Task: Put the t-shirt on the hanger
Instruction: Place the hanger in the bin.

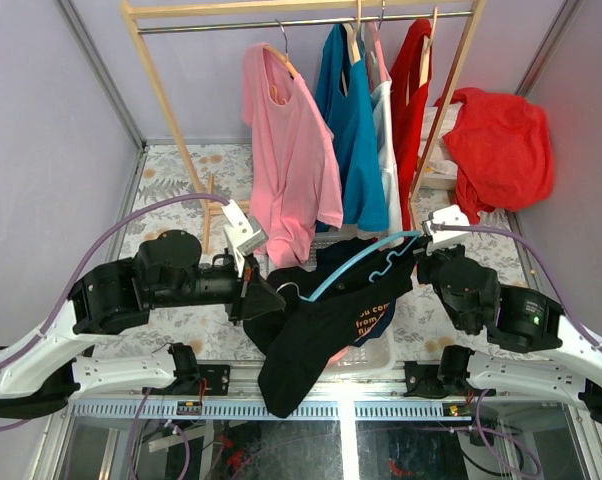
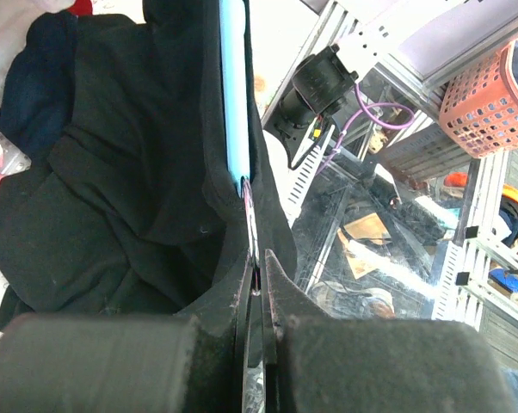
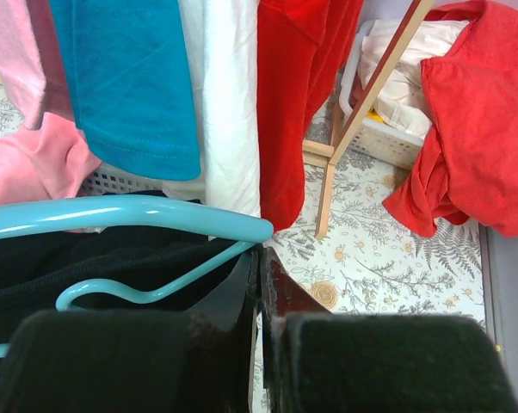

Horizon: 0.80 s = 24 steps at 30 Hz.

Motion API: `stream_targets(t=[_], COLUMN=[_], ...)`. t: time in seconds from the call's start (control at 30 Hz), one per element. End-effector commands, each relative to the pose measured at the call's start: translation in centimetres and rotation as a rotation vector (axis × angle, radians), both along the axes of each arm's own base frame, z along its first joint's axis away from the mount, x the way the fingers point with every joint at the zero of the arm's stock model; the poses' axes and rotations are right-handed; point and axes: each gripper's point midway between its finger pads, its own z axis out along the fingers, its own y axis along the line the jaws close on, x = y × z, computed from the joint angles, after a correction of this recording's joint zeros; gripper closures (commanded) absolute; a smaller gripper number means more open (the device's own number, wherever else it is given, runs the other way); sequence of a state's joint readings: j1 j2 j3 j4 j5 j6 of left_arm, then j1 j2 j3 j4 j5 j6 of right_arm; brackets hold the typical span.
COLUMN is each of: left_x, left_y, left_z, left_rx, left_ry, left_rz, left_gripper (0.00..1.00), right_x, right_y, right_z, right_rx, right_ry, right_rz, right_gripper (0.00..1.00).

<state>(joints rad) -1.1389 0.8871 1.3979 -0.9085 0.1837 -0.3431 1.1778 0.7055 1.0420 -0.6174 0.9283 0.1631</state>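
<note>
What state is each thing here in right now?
Black short-sleeved t-shirt: bunched, drooping, not yet spread on the hanger.
Thin light blue plastic hanger: tilted, one end inside the shirt.
Left hand: shut on the hanger's metal hook.
Right hand: shut on the hanger.
Pink t-shirt: hanging up.

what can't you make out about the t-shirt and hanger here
- Print on the t-shirt: top view, folds hide most of the lettering.
- Left half of the hanger: top view, the t-shirt covers it.
- What the shut right gripper pinches: right wrist view, the gripper itself blocks the contact.
</note>
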Motion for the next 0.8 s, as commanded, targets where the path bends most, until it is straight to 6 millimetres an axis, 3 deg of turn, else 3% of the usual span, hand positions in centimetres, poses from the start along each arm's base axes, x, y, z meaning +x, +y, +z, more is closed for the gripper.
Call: stream_targets(t=[0.0,0.77], left_x=[-1.0,-2.4], left_y=[-0.7,-1.0], left_z=[1.3,-0.8], left_rx=[-0.080,-0.051], left_ry=[0.003,0.057], left_rz=[-0.061,-0.135], left_gripper=[1.00,1.00], right_x=[-0.4,-0.3], right_y=[-1.7,-2.0], right_z=[1.5,3.2], right_rx=[0.046,-0.016], right_ry=[-0.013,-0.028], right_rz=[-0.022,-0.019], right_gripper=[1.00,1.00])
